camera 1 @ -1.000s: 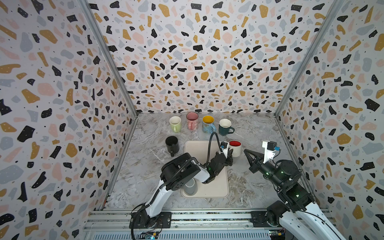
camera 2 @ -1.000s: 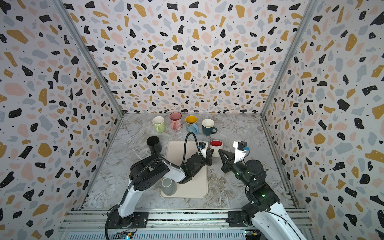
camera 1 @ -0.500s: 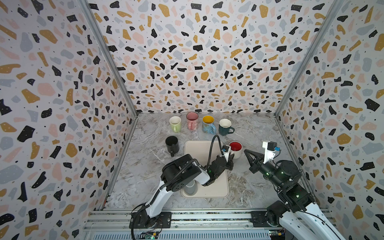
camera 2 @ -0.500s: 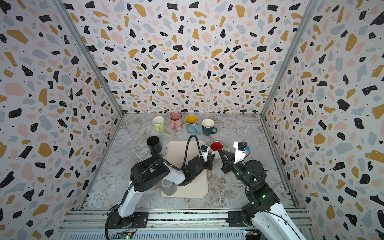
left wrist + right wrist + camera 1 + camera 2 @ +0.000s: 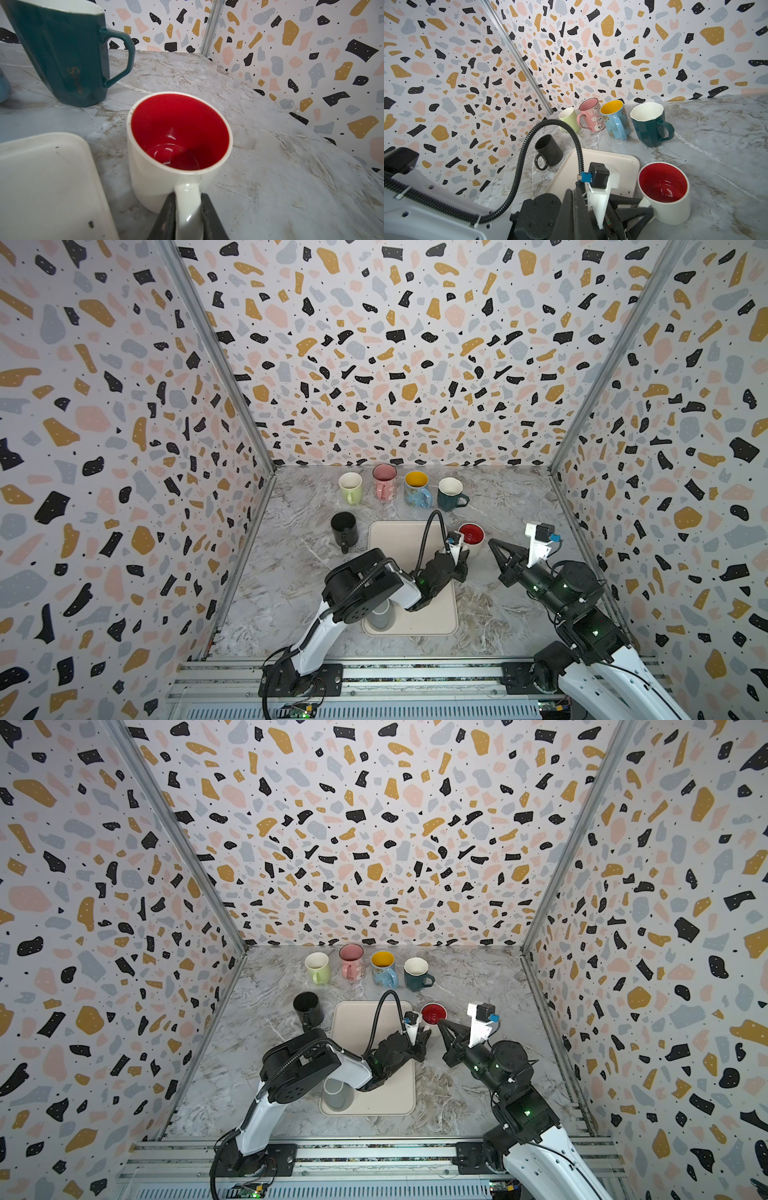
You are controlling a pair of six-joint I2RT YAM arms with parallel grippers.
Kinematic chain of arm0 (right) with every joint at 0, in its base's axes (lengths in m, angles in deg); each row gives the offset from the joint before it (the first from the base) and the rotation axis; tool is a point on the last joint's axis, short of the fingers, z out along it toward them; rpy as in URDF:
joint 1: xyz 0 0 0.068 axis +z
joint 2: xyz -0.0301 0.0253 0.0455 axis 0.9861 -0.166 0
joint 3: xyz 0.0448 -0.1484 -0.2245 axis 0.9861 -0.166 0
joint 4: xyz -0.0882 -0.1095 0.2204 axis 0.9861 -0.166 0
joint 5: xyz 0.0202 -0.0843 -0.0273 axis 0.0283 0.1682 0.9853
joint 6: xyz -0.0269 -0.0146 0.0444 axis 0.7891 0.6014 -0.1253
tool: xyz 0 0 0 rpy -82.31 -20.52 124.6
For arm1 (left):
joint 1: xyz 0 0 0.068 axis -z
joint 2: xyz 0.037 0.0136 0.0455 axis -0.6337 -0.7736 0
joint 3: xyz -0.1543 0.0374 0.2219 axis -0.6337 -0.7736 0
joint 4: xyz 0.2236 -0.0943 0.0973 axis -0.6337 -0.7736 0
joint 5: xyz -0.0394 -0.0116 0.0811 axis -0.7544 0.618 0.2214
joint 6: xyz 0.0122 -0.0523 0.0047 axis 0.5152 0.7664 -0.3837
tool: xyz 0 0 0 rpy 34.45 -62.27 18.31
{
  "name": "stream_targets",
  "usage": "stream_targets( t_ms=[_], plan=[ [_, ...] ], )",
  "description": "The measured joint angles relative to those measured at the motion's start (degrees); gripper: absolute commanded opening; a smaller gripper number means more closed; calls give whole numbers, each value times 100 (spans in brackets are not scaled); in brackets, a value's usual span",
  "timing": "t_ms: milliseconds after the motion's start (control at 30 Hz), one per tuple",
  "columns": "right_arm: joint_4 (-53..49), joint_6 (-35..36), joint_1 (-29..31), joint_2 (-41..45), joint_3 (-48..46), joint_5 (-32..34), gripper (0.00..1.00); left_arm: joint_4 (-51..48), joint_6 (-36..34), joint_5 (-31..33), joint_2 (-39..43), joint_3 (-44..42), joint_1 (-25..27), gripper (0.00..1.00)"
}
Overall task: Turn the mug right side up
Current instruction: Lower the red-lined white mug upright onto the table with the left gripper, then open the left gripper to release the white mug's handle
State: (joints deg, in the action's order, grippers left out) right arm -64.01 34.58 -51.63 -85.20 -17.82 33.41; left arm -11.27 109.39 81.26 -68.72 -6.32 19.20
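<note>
The white mug (image 5: 178, 133), red inside, leans toward the left tool over the marble worktop (image 5: 280, 149), just beside the far right corner of the cream tray (image 5: 47, 176). By that showing the turning itself looks not quite done. What seems left is to bring the mug level, set it down, let go and draw the arm clear without tipping it.

The left tool (image 5: 188, 199) sits low at the mug's handle (image 5: 187, 190), its jaws narrow, one on each side of the loop. Whether they press on it or merely flank it I cannot tell. The right tool (image 5: 494, 543) is closed on nothing, and hovers near the mug's right side in both top views.

A grey mug (image 5: 337, 1094) sits on the tray's near corner, half hidden under the left arm, so its orientation is unclear.
</note>
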Motion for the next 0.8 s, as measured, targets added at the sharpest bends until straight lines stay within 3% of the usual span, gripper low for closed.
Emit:
stream_targets(
  t_ms=[800],
  plan=[
    [-52, 4, -7, 81, 0, 146, 0, -603, 402, 466, -605, 1161, -125, 21]
  ],
)
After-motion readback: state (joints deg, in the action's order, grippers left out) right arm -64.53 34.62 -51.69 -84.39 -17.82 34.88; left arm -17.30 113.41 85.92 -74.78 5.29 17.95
